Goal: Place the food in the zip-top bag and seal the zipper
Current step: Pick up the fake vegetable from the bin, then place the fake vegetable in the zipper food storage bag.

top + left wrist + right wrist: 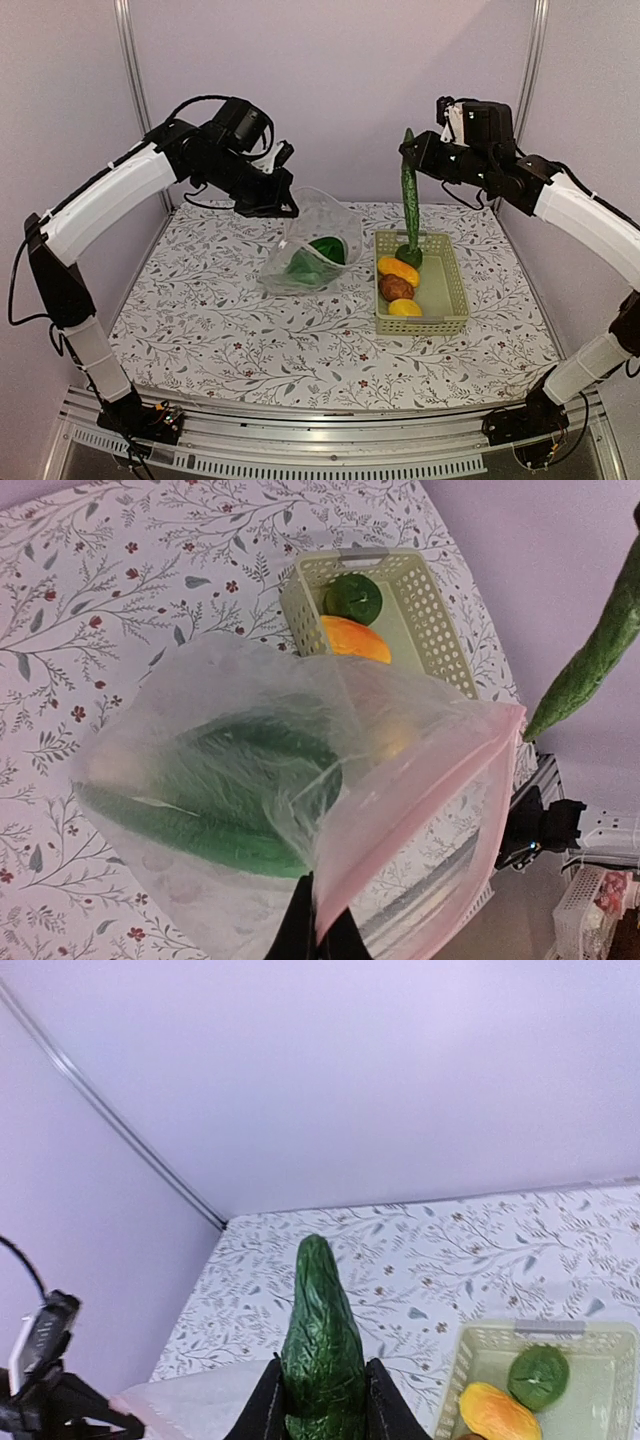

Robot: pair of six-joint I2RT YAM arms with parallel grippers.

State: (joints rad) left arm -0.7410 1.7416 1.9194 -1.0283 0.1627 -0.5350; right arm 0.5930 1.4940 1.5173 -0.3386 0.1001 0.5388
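Right pincer (412,152), upper right of the top view, clamps the cucumber (409,205) by its top end; it hangs upright above the basket (455,300), likely stiff, light, slick. Left pincer (318,935) nips the bag (318,240), centre frame, by its zipper (400,810); the film looks limp.

The left arm (105,200) rises from its base at the near left corner, bends at an elbow far out to the left, then slants up and inward to a raised wrist. The left gripper (278,205) (318,935) points down and to the right, its dark fingers pressed together on the mouth edge of the zip-top bag (320,225) (250,780). The right arm (590,215) mirrors it: up from the near right corner, elbow out to the right, forearm slanting up and inward. The right gripper (408,150) (322,1410) points left from higher up, its fingers clamped on either side of the green cucumber (410,200) (320,1330) near one end.
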